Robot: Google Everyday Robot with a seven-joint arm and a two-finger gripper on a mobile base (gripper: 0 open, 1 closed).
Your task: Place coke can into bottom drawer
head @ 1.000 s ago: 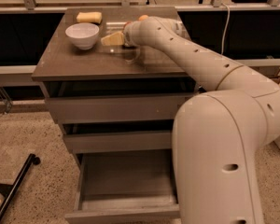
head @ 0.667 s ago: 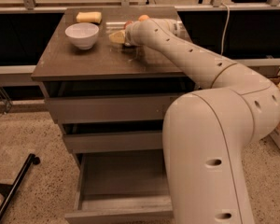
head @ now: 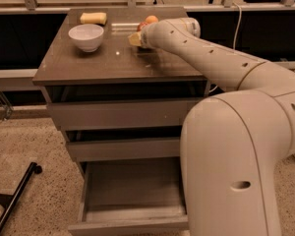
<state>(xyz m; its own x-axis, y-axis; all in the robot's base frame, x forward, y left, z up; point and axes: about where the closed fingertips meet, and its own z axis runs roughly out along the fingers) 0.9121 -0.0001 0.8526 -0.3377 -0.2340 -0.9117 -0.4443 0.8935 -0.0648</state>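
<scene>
The coke can shows only as a small red patch near the back of the cabinet top, mostly hidden behind my wrist. My gripper is low over the top, right in front of the can and touching or nearly touching it. The bottom drawer is pulled open below the two shut drawers, and its grey interior holds nothing.
An orange fruit sits just behind the can. A white bowl stands at the left of the top, with a yellow sponge behind it. My arm and body fill the right side. A black pole lies on the floor at the left.
My gripper has moved to the right and slightly back across the cabinet top, closer to the can. The bowl, the sponge and the drawer have not moved.
</scene>
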